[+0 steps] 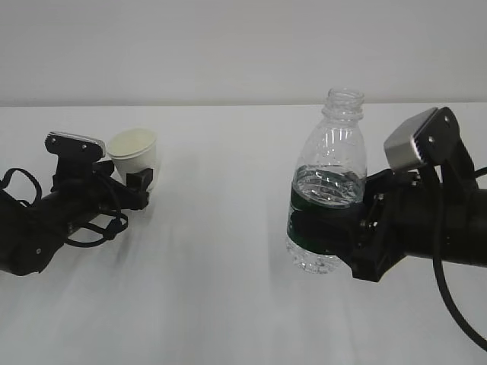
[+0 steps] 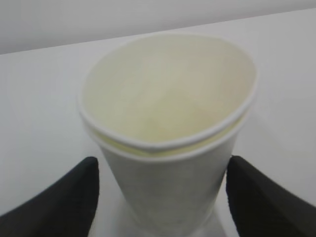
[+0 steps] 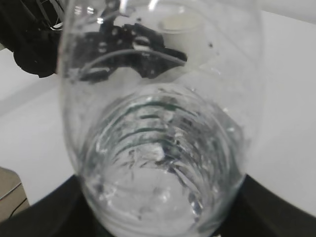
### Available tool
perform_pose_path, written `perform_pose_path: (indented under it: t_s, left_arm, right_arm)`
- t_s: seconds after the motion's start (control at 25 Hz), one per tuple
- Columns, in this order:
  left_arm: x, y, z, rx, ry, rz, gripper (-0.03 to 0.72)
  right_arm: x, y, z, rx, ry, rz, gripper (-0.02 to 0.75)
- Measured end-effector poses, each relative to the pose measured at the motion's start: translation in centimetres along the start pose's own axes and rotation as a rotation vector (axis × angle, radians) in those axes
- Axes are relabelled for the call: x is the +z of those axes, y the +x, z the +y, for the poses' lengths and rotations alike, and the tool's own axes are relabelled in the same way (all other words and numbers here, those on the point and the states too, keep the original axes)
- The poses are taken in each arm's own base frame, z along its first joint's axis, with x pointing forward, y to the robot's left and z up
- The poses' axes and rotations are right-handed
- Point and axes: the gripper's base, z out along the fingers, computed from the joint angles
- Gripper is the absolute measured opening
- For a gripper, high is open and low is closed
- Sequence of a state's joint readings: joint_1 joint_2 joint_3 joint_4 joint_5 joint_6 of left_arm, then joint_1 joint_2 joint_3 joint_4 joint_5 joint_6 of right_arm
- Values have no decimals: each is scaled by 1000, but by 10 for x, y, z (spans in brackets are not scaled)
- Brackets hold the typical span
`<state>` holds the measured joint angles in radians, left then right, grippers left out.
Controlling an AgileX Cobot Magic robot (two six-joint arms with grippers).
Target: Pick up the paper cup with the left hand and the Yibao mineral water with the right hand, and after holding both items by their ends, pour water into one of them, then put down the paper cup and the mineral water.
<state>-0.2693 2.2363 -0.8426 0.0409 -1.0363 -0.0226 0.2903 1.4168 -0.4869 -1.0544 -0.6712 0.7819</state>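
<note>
Your left gripper [image 1: 141, 185] has its 2 black fingers [image 2: 59, 202] spread wide around the small white tapered paper cup [image 1: 135, 156], not yet gripping it, at the white table [image 1: 228, 228]. Your right gripper [image 1: 358, 228] clamps the clear ribbed plastic bottle with the dark green label [image 1: 326, 190], uncapped, about half full, lifted and leaning slightly.

A plain white table [image 1: 228, 304] carries the scene; the bottle does not touch it, and whether the cup does cannot be told.
</note>
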Motion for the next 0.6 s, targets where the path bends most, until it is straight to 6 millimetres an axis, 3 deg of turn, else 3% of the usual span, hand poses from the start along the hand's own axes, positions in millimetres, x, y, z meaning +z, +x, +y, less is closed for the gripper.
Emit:
perform_pose_path:
  t_s: [0.6]
  left_arm:
    - [3, -3, -2, 0, 20, -10, 574]
  right_arm:
    - [0, 0, 0, 0, -1, 1, 471]
